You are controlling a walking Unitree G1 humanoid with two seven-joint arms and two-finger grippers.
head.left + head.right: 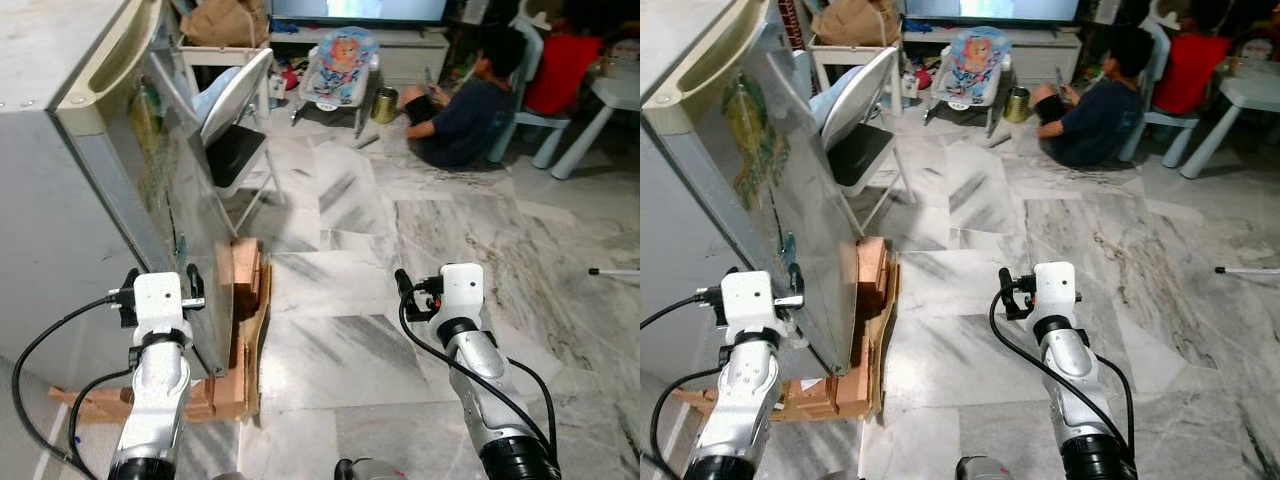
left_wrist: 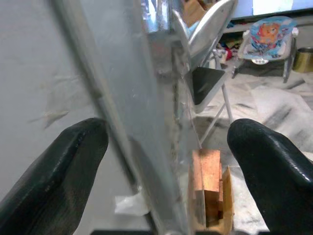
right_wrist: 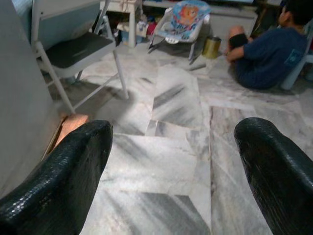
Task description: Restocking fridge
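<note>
Low on the robot's left stands the fridge [image 1: 60, 200], its door [image 1: 790, 210] shut, with wood blocks [image 1: 240, 300] stacked on the floor [image 1: 400, 250] at the door's lower corner. From the head, the left end effector [image 1: 160, 285] is raised right at the door's edge, but its fingers are hard to read there. Its wrist view settles that: the two black fingers [image 2: 54, 171] are spread wide, one on each side of the door's edge, with the grey fridge side behind one finger and the wood blocks behind the other. The right end effector [image 1: 420, 290] hangs over bare marble floor, well apart from the fridge; its wrist view shows its fingers [image 3: 63, 166] spread wide too, holding nothing. Beyond the door stands a folding chair [image 1: 235, 120], and further back a baby bouncer [image 1: 340, 65] and a tin can [image 1: 384, 104]. A person [image 1: 465, 105] sits on the floor beside a white stool [image 1: 620, 100].
</note>
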